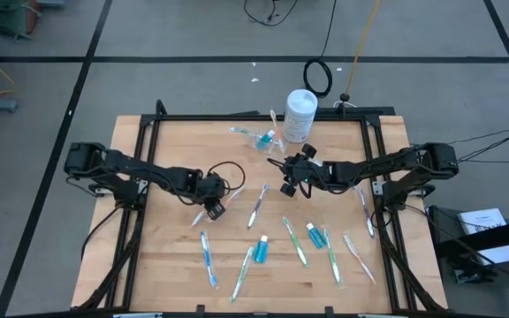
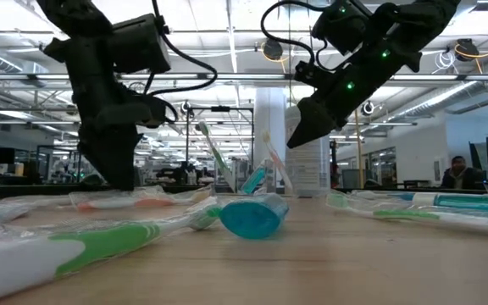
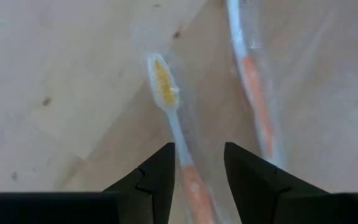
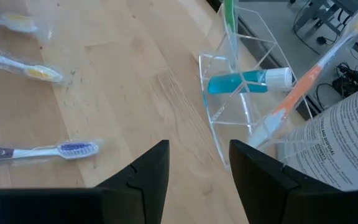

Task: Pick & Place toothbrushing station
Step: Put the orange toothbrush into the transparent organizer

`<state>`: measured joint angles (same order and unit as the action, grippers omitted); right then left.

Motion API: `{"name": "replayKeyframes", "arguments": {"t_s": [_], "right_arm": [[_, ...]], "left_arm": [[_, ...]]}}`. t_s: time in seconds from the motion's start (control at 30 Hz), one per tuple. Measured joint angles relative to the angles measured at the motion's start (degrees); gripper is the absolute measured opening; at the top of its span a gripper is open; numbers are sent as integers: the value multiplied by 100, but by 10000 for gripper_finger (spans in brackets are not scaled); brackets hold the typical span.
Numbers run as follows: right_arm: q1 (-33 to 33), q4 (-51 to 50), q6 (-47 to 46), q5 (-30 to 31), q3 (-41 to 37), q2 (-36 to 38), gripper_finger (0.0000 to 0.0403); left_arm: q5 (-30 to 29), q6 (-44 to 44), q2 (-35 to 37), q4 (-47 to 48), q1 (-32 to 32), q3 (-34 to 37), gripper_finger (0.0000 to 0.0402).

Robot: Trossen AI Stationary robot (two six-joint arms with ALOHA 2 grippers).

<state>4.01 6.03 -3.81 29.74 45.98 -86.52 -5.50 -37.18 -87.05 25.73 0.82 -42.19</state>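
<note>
Slim toothbrushes in clear wrappers lie scattered on the wooden table [image 1: 166, 265]. My left gripper [image 1: 214, 210] is open and low over the table. Its fingers stand on either side of an orange-handled toothbrush [image 3: 169, 112] with yellow bristles. A second orange one [image 3: 253, 99] lies beside it. My right gripper [image 1: 287, 187] is open, empty and raised [image 2: 299, 135]. It faces the clear plastic cup [image 4: 229, 106], which holds a blue tube [image 4: 244, 81], a green brush and an orange brush. Two more blue tubes [image 1: 261, 250] [image 1: 315, 235] lie on the table.
A tall white canister [image 1: 300, 115] stands just right of the clear cup at the table's far edge. More toothbrushes lie toward the near edge [image 1: 208, 256] [image 1: 294, 240] and at the right [image 1: 365, 212]. A purple brush [image 1: 257, 205] lies between the two grippers.
</note>
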Motion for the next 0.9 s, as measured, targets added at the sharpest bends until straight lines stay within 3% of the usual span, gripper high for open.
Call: {"name": "replayKeyframes", "arguments": {"t_s": [0.27, 0.73, 0.9], "right_arm": [[0, -46, -2, -2, 0, 0, 160], [0, -58, -171, -2, 0, 0, 160], [0, -71, -197, -2, 0, 0, 160]], "left_arm": [[-256, 156, -386, -28, -76, -17, 136], [-355, 528, -321, -190, -130, -1, 16], [-465, 827, -144, -294, -255, -214, 13]]}}
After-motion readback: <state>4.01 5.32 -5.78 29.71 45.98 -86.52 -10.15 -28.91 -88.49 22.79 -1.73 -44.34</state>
